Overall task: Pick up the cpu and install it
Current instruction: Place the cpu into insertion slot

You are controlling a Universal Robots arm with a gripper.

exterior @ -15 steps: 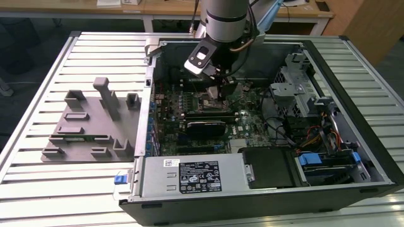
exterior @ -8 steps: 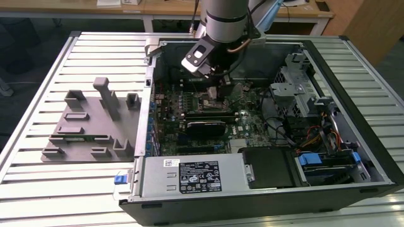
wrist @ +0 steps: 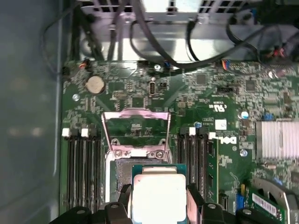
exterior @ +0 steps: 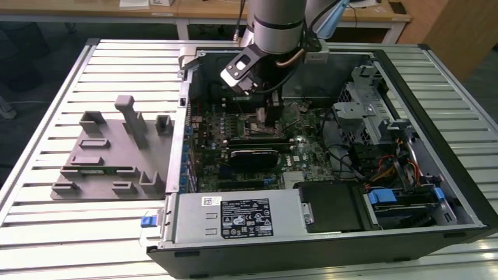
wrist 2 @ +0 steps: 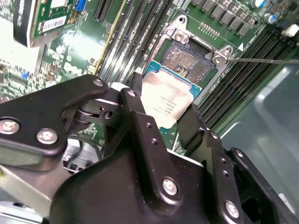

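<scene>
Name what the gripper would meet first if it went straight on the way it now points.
Probably the open socket: the gripper holds the cpu just short of it, though depth is unclear.

Both wrist views close over motherboard (wrist: 140, 93) (wrist 2: 70, 60)

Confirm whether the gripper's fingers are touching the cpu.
Touching: in the second wrist view the fingers clamp opposite edges of the cpu, near the open socket.
</scene>
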